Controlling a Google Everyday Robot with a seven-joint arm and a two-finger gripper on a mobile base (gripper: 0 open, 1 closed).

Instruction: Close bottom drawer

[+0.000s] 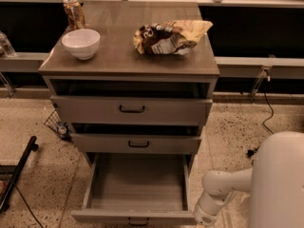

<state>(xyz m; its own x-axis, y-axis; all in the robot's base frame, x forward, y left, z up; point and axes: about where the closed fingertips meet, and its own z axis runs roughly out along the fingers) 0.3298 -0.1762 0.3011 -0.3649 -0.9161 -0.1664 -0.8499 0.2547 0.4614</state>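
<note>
The cabinet [124,64] stands before me with 3 drawers. The robot's white arm [229,181] reaches in low from the right. The bottom drawer [137,186] is pulled far out over the speckled floor, its inside bare. The gripper [203,218] sits at that drawer's right front corner, cut by the view's lower edge; wide or narrow, I cannot tell. On top lie 1 crumpled snack bag [168,36], 1 white bowl [80,42] and 1 can [74,12].

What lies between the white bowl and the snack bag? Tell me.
Bare cabinet top, in the camera view. The gripper is beside the right front corner of the open bottom drawer.
</note>
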